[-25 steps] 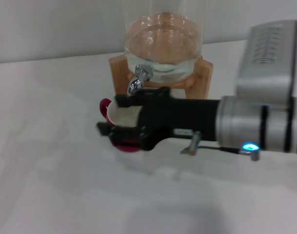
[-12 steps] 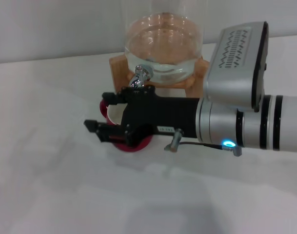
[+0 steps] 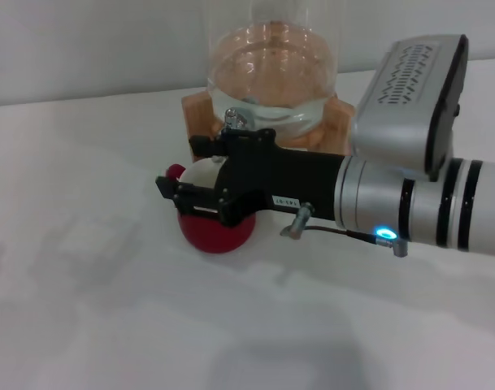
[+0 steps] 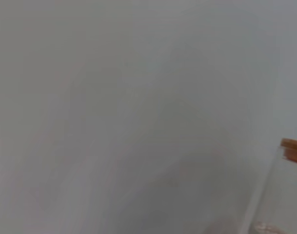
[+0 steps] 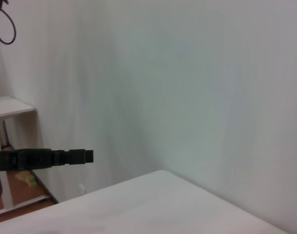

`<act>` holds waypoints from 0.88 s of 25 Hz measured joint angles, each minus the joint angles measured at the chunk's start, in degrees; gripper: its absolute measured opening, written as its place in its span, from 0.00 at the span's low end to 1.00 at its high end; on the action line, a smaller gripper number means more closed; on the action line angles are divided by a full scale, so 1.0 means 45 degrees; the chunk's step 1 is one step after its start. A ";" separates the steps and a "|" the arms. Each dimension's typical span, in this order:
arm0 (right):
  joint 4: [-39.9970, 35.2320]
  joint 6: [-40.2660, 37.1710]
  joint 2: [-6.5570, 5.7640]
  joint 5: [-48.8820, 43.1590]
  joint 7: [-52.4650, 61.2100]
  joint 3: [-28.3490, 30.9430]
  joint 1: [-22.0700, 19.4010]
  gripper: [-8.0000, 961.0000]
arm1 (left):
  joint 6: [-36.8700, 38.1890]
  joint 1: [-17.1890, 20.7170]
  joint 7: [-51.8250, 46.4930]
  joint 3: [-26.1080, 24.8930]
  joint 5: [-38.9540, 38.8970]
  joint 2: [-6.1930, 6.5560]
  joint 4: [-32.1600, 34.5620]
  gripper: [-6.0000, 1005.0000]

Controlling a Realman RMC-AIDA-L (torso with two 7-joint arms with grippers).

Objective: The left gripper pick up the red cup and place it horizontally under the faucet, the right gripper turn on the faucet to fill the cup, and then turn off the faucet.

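Observation:
In the head view the red cup [image 3: 217, 232] stands on the white table just in front of the dispenser, its white inside and small handle showing at its far left. The right gripper [image 3: 187, 169] reaches in from the right above the cup, fingers apart and empty. Its black body covers the spout of the chrome faucet [image 3: 236, 119]; only the faucet's top shows, just behind the gripper. A thin black jointed bar, probably the left gripper [image 5: 50, 157], shows far off in the right wrist view. It is out of the head view.
The clear glass dispenser [image 3: 271, 65] holds water and rests on a light wooden stand [image 3: 197, 110] at the back of the table [image 3: 84, 309]. Its glass edge [image 4: 272, 195] shows in the left wrist view. A white wall stands behind.
The right gripper moved left across the cup, then went back toward the faucet, now covering its spout. More of the red cup shows beneath it.

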 joint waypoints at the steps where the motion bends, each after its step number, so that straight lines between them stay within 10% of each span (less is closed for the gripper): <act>1: 0.0022 -0.0265 -0.0002 0.0000 -0.0024 -0.0143 0.0024 0.68 | 0.0073 0.0001 0.0007 -0.0009 -0.0017 0.0000 -0.0024 0.86; 22: 0.0564 -0.1482 0.0019 -0.0122 -0.0100 -0.0758 0.0296 0.68 | 0.0498 -0.0390 0.0273 0.0074 0.0073 0.0020 -0.0470 0.86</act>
